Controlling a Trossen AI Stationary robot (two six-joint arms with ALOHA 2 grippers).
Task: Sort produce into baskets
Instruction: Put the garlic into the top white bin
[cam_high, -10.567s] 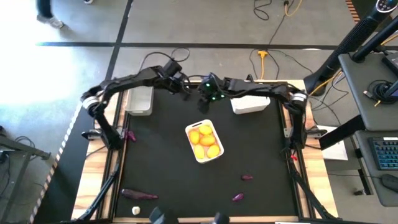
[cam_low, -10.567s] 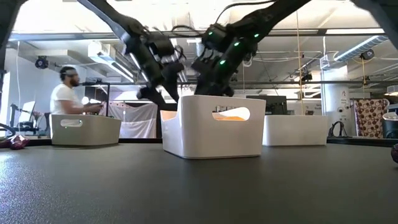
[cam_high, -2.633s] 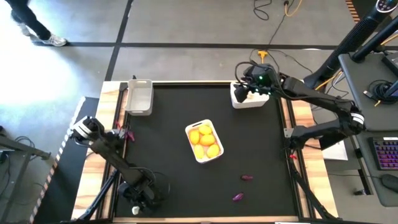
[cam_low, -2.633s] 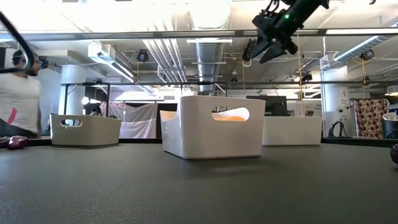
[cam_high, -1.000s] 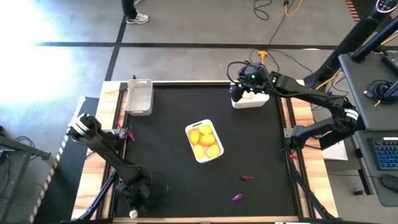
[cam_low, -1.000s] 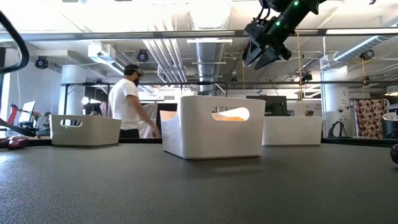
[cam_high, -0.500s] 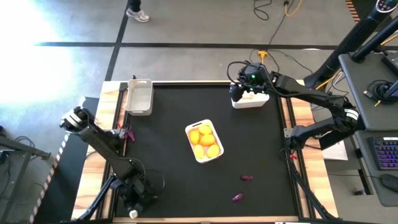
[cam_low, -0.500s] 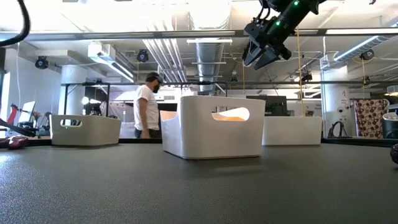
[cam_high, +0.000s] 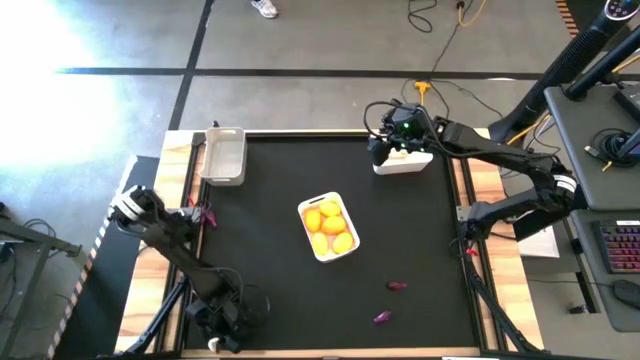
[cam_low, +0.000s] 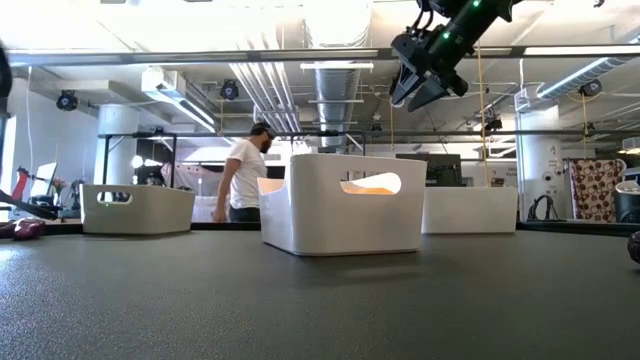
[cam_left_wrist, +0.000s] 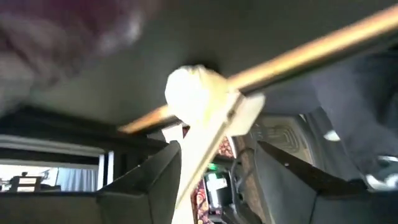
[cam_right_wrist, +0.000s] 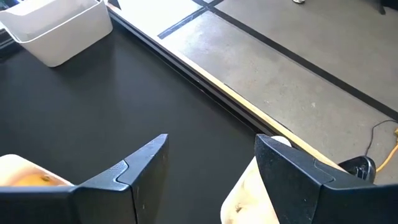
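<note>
We note both arms are matte black, built from slim tubular links. The left arm (cam_high: 165, 240) carries a pale grey ring at its elbow joint, toward the left edge of the high view. The right arm (cam_high: 500, 155) shows a similar light band at mid right. The right gripper (cam_low: 420, 82) has a green indicator light on its wrist housing and loose black cables looping above. Its fingers (cam_right_wrist: 134, 171) are dark, flat, angular plates.

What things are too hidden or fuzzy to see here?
- Left claw: in the high view its arm covers the fingers.
- White bulb: left wrist view, blurred; held or loose, unclear.
- Far right white basket: the right claw hides part of its inside.
- Purple pieces: too small to identify.
</note>
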